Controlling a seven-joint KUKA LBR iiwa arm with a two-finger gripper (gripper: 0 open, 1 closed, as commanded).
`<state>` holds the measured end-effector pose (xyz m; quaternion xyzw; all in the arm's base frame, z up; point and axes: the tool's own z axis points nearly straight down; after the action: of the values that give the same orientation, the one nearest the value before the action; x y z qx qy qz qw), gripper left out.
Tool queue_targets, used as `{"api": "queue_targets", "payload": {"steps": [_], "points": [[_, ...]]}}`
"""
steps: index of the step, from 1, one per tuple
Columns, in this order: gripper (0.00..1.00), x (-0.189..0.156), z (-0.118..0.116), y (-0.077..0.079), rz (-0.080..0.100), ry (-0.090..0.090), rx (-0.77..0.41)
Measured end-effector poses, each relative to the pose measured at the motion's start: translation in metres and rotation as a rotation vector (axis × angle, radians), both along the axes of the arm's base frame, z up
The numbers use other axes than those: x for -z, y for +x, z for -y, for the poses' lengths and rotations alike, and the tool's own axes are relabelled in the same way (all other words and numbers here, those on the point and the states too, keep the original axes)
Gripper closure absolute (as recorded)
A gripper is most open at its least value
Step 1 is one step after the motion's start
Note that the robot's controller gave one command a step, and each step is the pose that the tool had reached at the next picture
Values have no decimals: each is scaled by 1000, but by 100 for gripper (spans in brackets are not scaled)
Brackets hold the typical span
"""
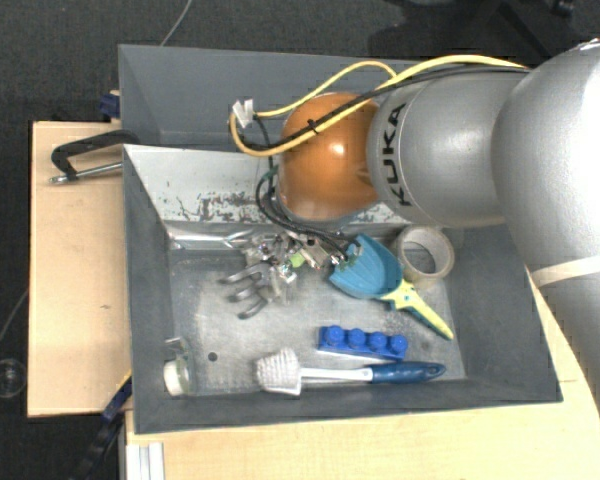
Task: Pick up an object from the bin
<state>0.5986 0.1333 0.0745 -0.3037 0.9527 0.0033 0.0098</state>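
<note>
Gripper (pixel 242 290) hangs low, left of centre, tilted down-left under the orange-capped wrist (pixel 325 158) as the arm reaches in from the right. Its fingers are spread over bare floor, pinching nothing. Along the bottom lie a small jar (pixel 176 374), a white-headed brush (pixel 280 372) and a blue studded block (pixel 362 342). Nearest the wrist sits a blue scoop (pixel 368 268), then a tape roll (pixel 426 254).

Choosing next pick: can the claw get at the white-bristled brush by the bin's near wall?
Probably yes: the brush lies flat with nothing on it, and bare floor separates it from the claw.
</note>
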Motion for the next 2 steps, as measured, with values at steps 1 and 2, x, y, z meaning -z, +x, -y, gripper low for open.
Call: {"api": "queue_targets", "payload": {"steps": [1, 2], "points": [[100, 0, 0, 0, 0, 0, 0], [100, -2, 0, 0, 1, 1, 1]]}}
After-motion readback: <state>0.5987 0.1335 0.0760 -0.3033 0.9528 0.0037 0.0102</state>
